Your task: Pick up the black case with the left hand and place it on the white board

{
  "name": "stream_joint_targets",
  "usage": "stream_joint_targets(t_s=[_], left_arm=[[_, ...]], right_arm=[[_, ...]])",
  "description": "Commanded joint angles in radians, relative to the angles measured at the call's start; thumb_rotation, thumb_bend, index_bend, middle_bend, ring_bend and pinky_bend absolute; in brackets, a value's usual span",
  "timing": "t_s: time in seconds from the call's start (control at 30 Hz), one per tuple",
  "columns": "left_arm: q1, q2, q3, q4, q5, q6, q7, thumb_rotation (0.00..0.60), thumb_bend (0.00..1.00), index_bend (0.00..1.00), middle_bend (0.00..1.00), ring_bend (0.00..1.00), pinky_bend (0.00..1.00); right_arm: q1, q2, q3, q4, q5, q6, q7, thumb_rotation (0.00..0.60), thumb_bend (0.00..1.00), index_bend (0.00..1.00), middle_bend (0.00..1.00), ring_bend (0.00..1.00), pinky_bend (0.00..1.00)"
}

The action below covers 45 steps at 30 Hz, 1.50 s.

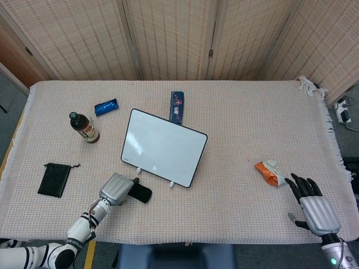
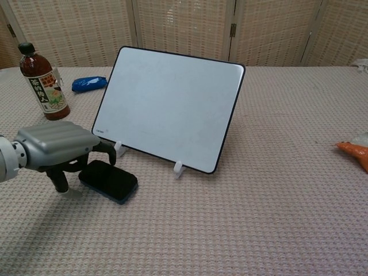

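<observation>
The black case [image 1: 141, 193] [image 2: 110, 181] lies flat on the cloth just in front of the white board's left foot. The white board [image 1: 164, 147] [image 2: 169, 109] stands tilted on small white feet at the table's middle. My left hand [image 1: 116, 189] [image 2: 57, 144] hovers at the case's left end. Its fingers arch over that end, and its thumb points down to the cloth beside the case. Nothing shows the hand gripping the case. My right hand [image 1: 314, 204] hovers with fingers spread at the near right edge, seen only in the head view.
A sauce bottle [image 1: 85, 128] [image 2: 43, 83] and a blue packet [image 1: 106, 106] [image 2: 89, 84] stand left of the board. A blue bar [image 1: 177, 106] lies behind it. A black pouch [image 1: 54, 179] lies far left, an orange packet [image 1: 268, 171] [image 2: 353, 150] near my right hand.
</observation>
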Motion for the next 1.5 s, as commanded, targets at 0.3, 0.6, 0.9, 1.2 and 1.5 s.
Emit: stream_joint_targets(t_s=[0.3, 0.6, 0.9, 1.2, 1.5], left_arm=[[-0.041, -0.009, 0.01, 0.027, -0.02, -0.023, -0.02, 0.6, 0.23, 0.36, 1.0, 0.97, 1.0], [-0.026, -0.05, 0.011, 0.074, 0.074, 0.045, -0.105, 0.6, 0.29, 0.6, 1.0, 0.98, 1.0], [0.067, -0.042, -0.007, 0.044, 0.256, 0.276, -0.254, 0.6, 0.39, 0.69, 1.0, 0.98, 1.0], [0.062, -0.223, -0.105, 0.242, 0.414, 0.47, -0.317, 0.6, 0.43, 0.7, 1.0, 0.99, 1.0], [-0.053, -0.408, -0.196, 0.484, 0.437, 0.442, -0.251, 0.6, 0.43, 0.7, 1.0, 0.99, 1.0]], right_arm=[[0.006, 0.001, 0.008, -0.001, 0.027, -0.01, -0.002, 0.6, 0.32, 0.0, 0.0, 0.0, 0.0], [0.005, 0.002, 0.006, -0.002, 0.026, -0.006, -0.001, 0.6, 0.32, 0.0, 0.0, 0.0, 0.0], [0.0, 0.002, -0.002, -0.004, 0.009, 0.005, 0.001, 0.6, 0.32, 0.0, 0.0, 0.0, 0.0], [-0.002, 0.01, -0.006, -0.004, 0.0, 0.01, 0.02, 0.6, 0.32, 0.0, 0.0, 0.0, 0.0], [0.0, 0.032, -0.001, -0.003, 0.007, 0.008, 0.073, 0.6, 0.32, 0.0, 0.0, 0.0, 0.0]])
